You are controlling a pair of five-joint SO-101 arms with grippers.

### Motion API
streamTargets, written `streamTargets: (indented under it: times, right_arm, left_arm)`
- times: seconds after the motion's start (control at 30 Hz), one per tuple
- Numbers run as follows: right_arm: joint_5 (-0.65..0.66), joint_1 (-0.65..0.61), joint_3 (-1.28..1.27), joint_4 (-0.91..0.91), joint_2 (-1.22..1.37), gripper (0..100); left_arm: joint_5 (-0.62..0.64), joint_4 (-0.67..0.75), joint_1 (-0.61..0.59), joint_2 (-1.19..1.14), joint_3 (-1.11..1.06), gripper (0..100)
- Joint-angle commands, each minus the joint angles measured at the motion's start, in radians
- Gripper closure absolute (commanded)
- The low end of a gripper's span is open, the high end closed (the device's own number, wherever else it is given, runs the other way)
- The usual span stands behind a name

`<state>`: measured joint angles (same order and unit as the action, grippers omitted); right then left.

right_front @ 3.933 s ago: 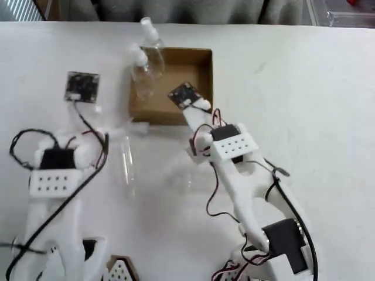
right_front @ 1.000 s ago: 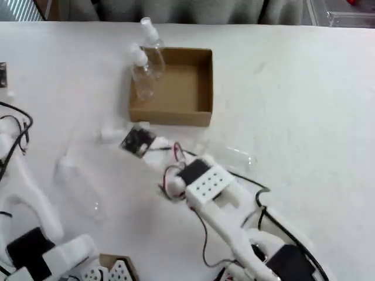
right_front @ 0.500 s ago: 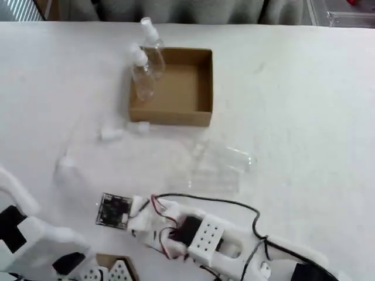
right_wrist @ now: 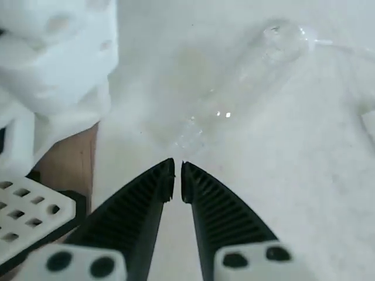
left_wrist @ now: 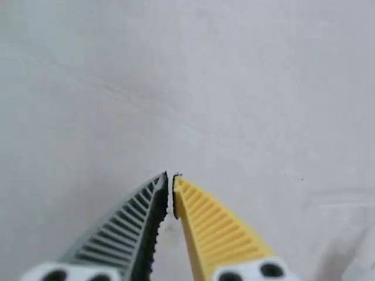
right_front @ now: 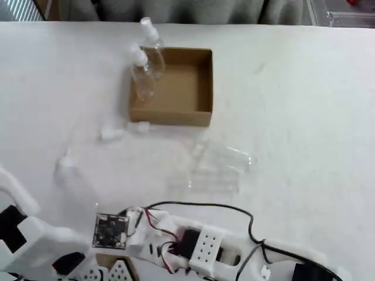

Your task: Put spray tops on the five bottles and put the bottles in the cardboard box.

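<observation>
Bottle [right_front: 225,157] lies flat (long axis across the table [right_front: 304,88]); left gripper [left_wrist: 171,181], right gripper [right_wrist: 177,172] both pressed together.

Left gripper [left_wrist: 171,180]: grey ridged plastic finger [left_wrist: 126,234] and yellow ridged plastic finger [left_wrist: 217,234], tips pressed together, over white table surface [left_wrist: 234,88]. Faint clear object [left_wrist: 345,257] nearby, unidentifiable.

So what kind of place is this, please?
Probably a robotics lab or hobby bench: a white table, a white arm with bare wires, and a cardboard box with clear spray bottles.
</observation>
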<state>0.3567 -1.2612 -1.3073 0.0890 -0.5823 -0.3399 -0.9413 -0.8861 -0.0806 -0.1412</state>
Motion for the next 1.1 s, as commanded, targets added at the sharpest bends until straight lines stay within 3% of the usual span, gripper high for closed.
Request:
streamTargets:
  times: [0.0, 0.37, 1.07]
  right_arm:
    - [0.012, -0.033, 0.006, -0.053, 0.016, 98.1]
    - [0.117, -0.042, 0.081, -0.254, 0.343, 98.1]
    - [0.115, 0.036, 0.094, -0.326, 0.344, 98.2]
  left_arm:
    - [0.014, 0.023, -0.005, 0.008, 0.066, 97]
    - [0.014, 0.028, -0.007, 0.008, 0.066, 97]
    - [0.014, 0.028, 0.007, 0.008, 0.066, 97]
